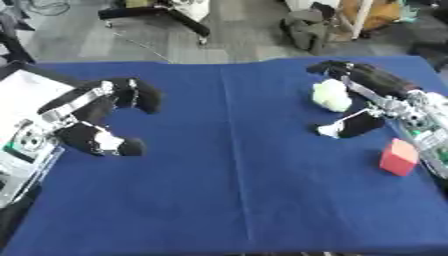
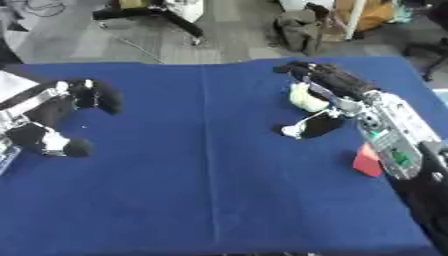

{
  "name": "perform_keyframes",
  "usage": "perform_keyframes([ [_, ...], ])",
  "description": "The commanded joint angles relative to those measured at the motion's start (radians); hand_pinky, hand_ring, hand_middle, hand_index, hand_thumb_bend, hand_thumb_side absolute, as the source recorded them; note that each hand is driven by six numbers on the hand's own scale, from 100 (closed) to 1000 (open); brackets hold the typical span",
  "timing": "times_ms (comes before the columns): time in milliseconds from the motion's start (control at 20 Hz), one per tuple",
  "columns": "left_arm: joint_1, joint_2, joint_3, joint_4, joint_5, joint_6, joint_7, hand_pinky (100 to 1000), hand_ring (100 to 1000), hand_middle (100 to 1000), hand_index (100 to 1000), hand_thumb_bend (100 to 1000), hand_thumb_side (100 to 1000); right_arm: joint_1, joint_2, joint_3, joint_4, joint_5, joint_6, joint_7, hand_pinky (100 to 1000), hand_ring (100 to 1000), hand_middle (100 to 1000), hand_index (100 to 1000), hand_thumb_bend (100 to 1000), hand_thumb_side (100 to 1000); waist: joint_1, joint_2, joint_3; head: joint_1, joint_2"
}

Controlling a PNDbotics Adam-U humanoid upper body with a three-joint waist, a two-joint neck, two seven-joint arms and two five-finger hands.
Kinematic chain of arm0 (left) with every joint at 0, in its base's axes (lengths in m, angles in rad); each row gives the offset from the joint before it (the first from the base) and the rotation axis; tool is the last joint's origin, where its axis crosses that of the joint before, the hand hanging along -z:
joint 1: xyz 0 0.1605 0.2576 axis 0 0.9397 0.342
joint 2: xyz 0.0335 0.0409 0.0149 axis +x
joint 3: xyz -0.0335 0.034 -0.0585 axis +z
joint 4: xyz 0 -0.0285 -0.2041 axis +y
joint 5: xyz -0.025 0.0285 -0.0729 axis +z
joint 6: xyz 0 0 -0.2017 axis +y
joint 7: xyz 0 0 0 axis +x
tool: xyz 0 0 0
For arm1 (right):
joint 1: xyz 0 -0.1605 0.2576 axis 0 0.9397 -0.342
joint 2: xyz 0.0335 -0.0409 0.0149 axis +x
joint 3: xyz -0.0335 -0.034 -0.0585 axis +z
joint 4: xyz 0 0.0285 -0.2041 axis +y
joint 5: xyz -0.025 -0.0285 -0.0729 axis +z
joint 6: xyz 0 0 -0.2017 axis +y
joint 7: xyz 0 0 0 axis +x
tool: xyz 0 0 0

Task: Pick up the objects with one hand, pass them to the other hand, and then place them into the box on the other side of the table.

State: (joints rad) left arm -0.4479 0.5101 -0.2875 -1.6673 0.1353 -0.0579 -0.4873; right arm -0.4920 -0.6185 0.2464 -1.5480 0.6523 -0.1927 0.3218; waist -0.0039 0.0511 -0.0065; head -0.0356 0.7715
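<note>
A pale yellow-green lumpy object [image 1: 332, 95] lies on the blue table [image 1: 227, 165] at the far right. My right hand [image 1: 388, 96] comes in from the right and is open in the air near it. The fingers [image 1: 354, 72] and thumb are apart, well above the object. A red cube [image 1: 399, 157] rests on the cloth just beside the right forearm. My left hand [image 1: 79, 112] hovers at the left side, its fingers in a relaxed curve with nothing in them.
A white box [image 1: 26, 90] stands at the table's left edge, partly behind the left arm. Beyond the far edge are a grey floor, black stand legs [image 1: 166, 17] and bags [image 1: 311, 27].
</note>
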Motion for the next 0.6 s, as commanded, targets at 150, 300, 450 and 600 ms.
perform_keyframes([
  [150, -0.007, 0.012, 0.017, -0.006, -0.004, -0.003, -0.001, 735, 685, 658, 767, 804, 485, 0.021, -0.091, -0.037, 0.026, -0.031, 0.001, 0.063, 864, 876, 874, 948, 483, 438, -0.002, -0.006, -0.004, -0.001, -0.001],
  [300, -0.005, 0.011, 0.019, -0.004, -0.005, -0.004, -0.001, 733, 683, 655, 767, 805, 485, 0.043, -0.106, -0.060, 0.042, -0.032, 0.006, 0.075, 864, 873, 867, 938, 452, 394, -0.002, -0.007, -0.006, 0.000, -0.001],
  [450, -0.002, 0.010, 0.019, -0.001, -0.006, -0.002, 0.000, 730, 678, 653, 766, 802, 486, 0.059, -0.122, -0.076, 0.053, -0.030, 0.010, 0.083, 863, 868, 861, 933, 485, 436, -0.002, -0.008, -0.007, -0.001, -0.001],
  [600, 0.001, 0.011, 0.020, 0.001, -0.007, -0.002, -0.001, 729, 676, 652, 766, 801, 487, 0.077, -0.138, -0.092, 0.059, -0.029, 0.013, 0.090, 860, 860, 854, 927, 481, 436, -0.003, -0.009, -0.009, -0.001, -0.001],
])
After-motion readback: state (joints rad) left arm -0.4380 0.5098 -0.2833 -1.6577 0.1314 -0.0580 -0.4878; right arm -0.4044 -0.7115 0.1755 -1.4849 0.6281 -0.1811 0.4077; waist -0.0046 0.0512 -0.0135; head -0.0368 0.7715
